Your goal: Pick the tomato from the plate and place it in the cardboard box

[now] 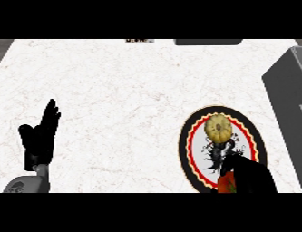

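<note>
A red tomato [226, 183] lies at the near edge of a round plate [192, 136] with a black rim, a red ring and a white middle. My right hand [252, 174] comes in from the lower edge and sits over the plate's near right part, right against the tomato and hiding part of it. A yellowish round thing [219, 128] rests on the plate's far half. The box [299, 113], grey and open-topped, stands to the right of the plate. My left hand [41, 136] rests open at the lower left, fingers pointing up.
The white marbled counter [126, 90] stretches wide between the two hands. A dark flat object [208, 41] and a small dark item [138, 40] lie at the far edge. The counter's left edge runs diagonally at the upper left.
</note>
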{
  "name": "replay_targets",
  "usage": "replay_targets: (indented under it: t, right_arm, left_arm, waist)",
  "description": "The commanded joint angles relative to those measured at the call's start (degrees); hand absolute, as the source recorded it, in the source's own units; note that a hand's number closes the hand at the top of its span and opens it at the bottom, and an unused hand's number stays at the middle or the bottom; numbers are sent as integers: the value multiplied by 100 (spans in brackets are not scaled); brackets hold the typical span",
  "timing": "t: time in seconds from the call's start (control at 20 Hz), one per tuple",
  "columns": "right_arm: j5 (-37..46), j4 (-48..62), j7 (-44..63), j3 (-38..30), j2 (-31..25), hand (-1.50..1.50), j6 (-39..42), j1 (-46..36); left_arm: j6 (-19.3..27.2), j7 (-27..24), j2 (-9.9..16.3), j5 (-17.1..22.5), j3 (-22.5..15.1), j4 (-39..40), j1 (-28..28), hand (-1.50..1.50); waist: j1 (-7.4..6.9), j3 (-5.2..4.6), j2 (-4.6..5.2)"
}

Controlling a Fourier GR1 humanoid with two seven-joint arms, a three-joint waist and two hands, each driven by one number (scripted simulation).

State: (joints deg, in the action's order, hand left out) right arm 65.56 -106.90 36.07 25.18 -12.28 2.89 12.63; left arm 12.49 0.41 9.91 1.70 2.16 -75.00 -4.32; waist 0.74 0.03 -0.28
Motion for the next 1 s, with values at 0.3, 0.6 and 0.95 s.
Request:
replay_targets:
  t: [0.3,0.6,0.95]
  right_arm:
    - [-714,-1167,-3556,433,-3194,150,-285,1688]
    - [-1757,-1838,-5001,-908,-4295,150,-1460,2716]
    - [-3499,-2671,-5789,-2414,-4452,150,-1865,3690]
  left_arm:
    - [104,-6,-49,2,63,19,125,0]
    - [143,93,110,42,225,-152,203,0]
    - [-158,-54,243,268,395,-17,403,0]
  waist:
    - [288,13,-72]
    - [393,14,-94]
    - [575,-10,-109]
